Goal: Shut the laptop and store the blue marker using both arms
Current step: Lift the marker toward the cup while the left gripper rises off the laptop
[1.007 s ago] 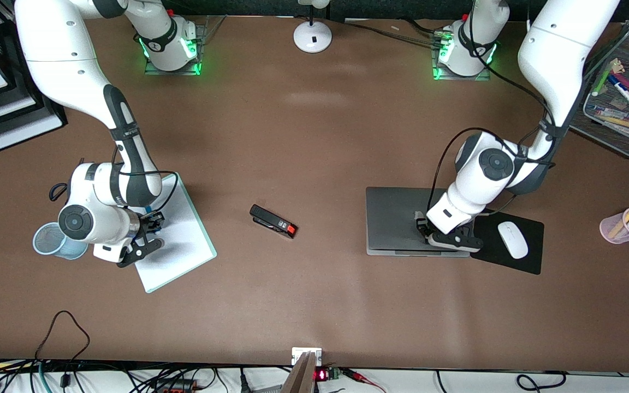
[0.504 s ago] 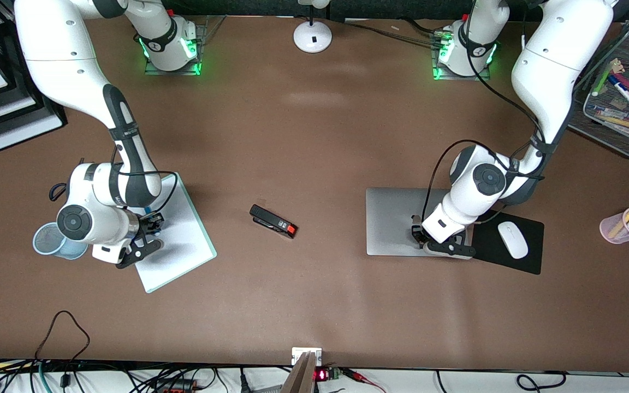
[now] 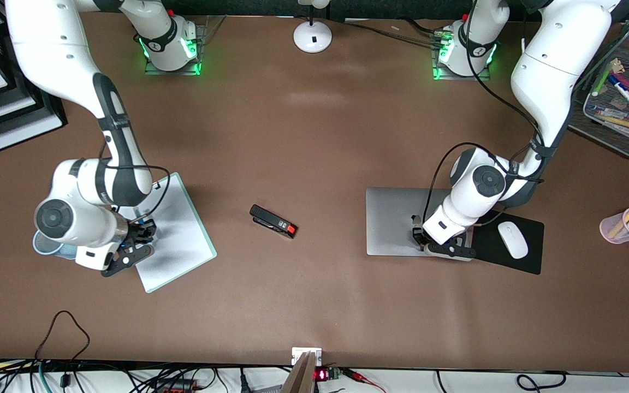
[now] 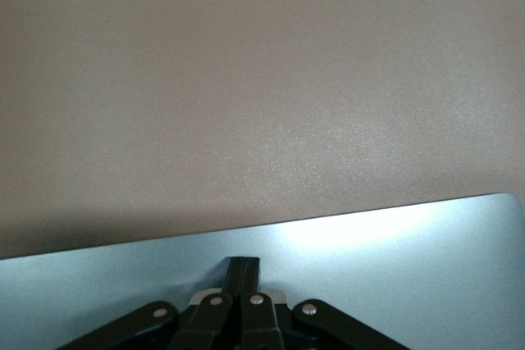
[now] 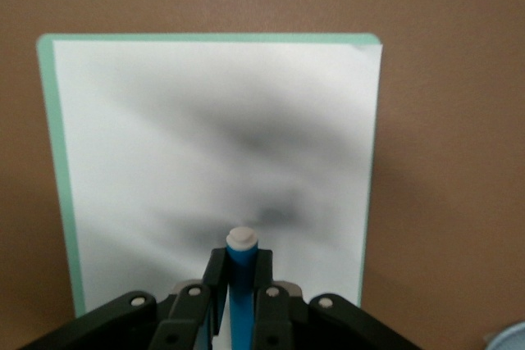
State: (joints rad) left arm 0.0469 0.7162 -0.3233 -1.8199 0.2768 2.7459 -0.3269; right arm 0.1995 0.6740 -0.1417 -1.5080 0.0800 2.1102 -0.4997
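Two steps stand thus: laptop [image 3: 396, 221] shut under the closed, empty left hand [image 3: 416, 233]; right hand [image 5: 239, 280], over the whiteboard [image 3: 175, 229], grips the blue marker [image 5: 240, 284]. Next, judged: carry it to the cup [image 3: 41, 240].

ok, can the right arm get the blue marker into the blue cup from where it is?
Probably yes. The right gripper is shut on the blue marker, over the white pad, with the blue cup right beside it; only the arm's own wrist overhangs the cup.
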